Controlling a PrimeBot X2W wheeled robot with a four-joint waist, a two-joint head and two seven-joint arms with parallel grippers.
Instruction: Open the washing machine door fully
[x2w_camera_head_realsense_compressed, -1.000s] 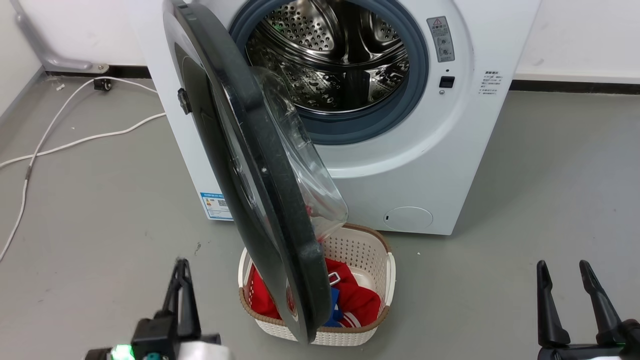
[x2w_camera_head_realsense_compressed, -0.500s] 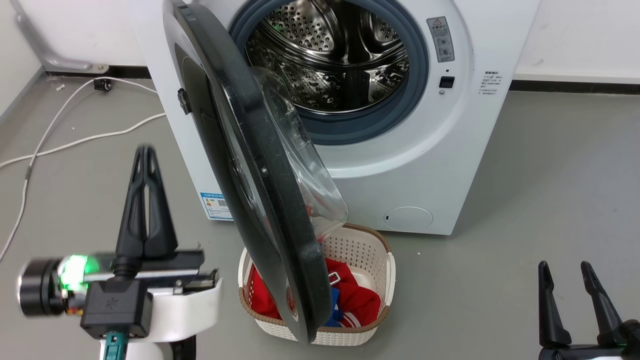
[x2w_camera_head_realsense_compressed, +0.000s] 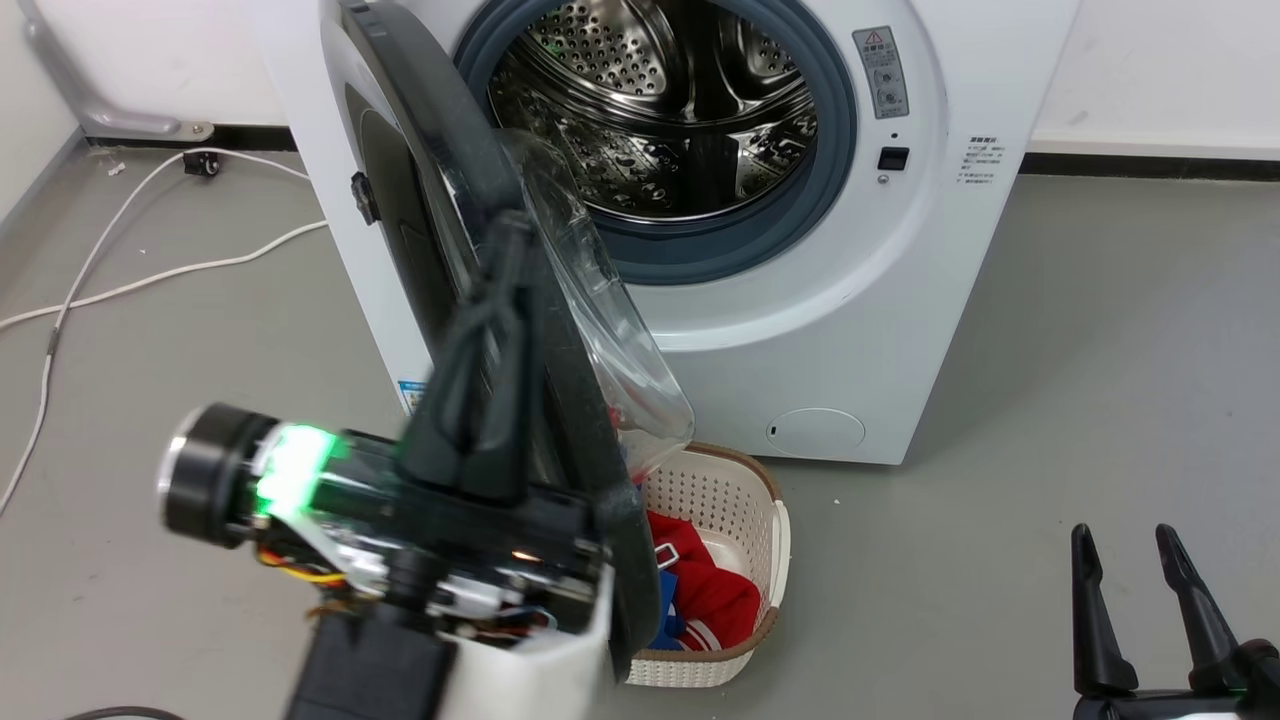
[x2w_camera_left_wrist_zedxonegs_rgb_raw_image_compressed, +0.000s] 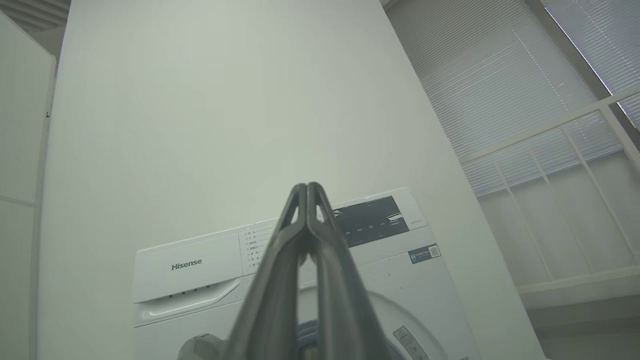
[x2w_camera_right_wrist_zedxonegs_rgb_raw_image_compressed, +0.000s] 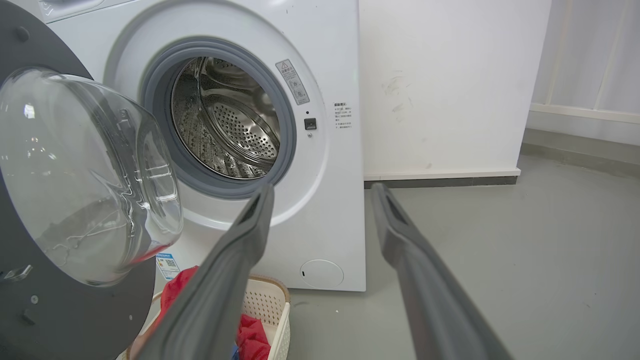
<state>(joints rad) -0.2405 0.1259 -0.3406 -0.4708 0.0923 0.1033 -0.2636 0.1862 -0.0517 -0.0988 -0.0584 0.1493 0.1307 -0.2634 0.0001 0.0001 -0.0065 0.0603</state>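
Observation:
The white washing machine (x2w_camera_head_realsense_compressed: 850, 330) stands against the wall with its steel drum (x2w_camera_head_realsense_compressed: 680, 110) exposed. The washing machine door (x2w_camera_head_realsense_compressed: 440, 120), black with a bulging clear window (x2w_camera_head_realsense_compressed: 610, 340), hangs swung out, edge-on in the head view. My left gripper (x2w_camera_head_realsense_compressed: 512, 228) is raised and shut on nothing, and its fingers overlap the door's edge; I cannot tell if they touch. In the left wrist view the left gripper (x2w_camera_left_wrist_zedxonegs_rgb_raw_image_compressed: 306, 186) points up at the machine's control panel (x2w_camera_left_wrist_zedxonegs_rgb_raw_image_compressed: 200, 280). My right gripper (x2w_camera_head_realsense_compressed: 1122, 540) is open at the lower right, apart from the door (x2w_camera_right_wrist_zedxonegs_rgb_raw_image_compressed: 30, 310).
A white laundry basket (x2w_camera_head_realsense_compressed: 745, 500) with red and blue clothes sits on the floor under the door's lower edge, also seen as the basket (x2w_camera_right_wrist_zedxonegs_rgb_raw_image_compressed: 272, 305) in the right wrist view. White cables (x2w_camera_head_realsense_compressed: 150, 280) run over the grey floor to the left of the machine.
My left arm has risen from the lower left and moved right, up in front of the door's edge. The head camera shifted slightly. The door and the right gripper look unmoved.

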